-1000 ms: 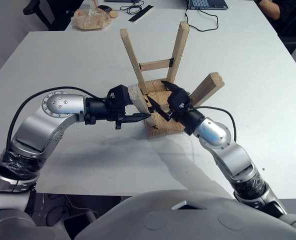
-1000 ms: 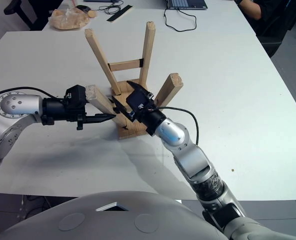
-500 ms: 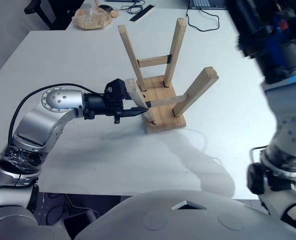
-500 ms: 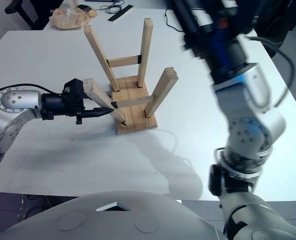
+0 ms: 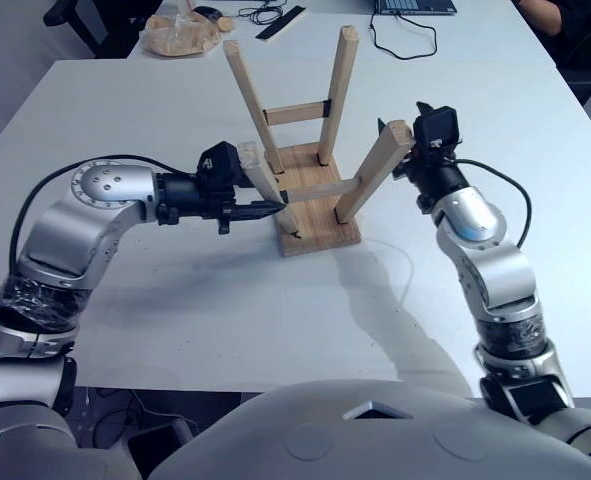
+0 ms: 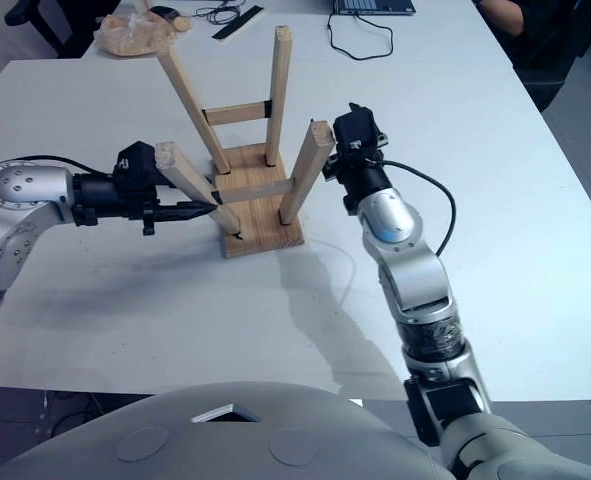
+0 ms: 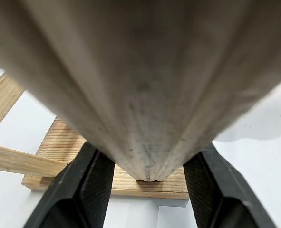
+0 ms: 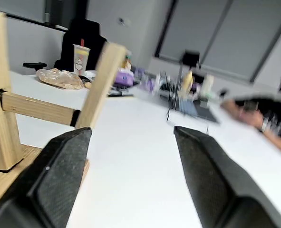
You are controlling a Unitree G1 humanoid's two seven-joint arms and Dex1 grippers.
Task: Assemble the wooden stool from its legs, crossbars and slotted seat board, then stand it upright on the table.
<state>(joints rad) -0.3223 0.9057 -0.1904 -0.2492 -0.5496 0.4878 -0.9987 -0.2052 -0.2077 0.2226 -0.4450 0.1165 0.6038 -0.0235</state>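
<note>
Four stiff, likely light legs [image 5: 335, 95] rise from the stool [image 5: 320, 228]; your left tool [image 5: 262, 208] clenches the nearest leg [image 5: 252, 165]. Your right tool [image 8: 131, 142], released, sits beside another: grip it low.

The white worktop [image 5: 155, 300] bears the seat board [image 5: 315, 226], flat, just beside the left claw [image 5: 272, 207]. A bag [image 5: 182, 35] lies far beyond it.

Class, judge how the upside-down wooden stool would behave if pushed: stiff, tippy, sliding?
Probably stiff: the stool is wood, its legs tied by crossbars. Pushed low, it would likely slide, its seat board lying flat on the table; pushed high, it may tilt. The left tool gripping one leg should steady it.
</note>
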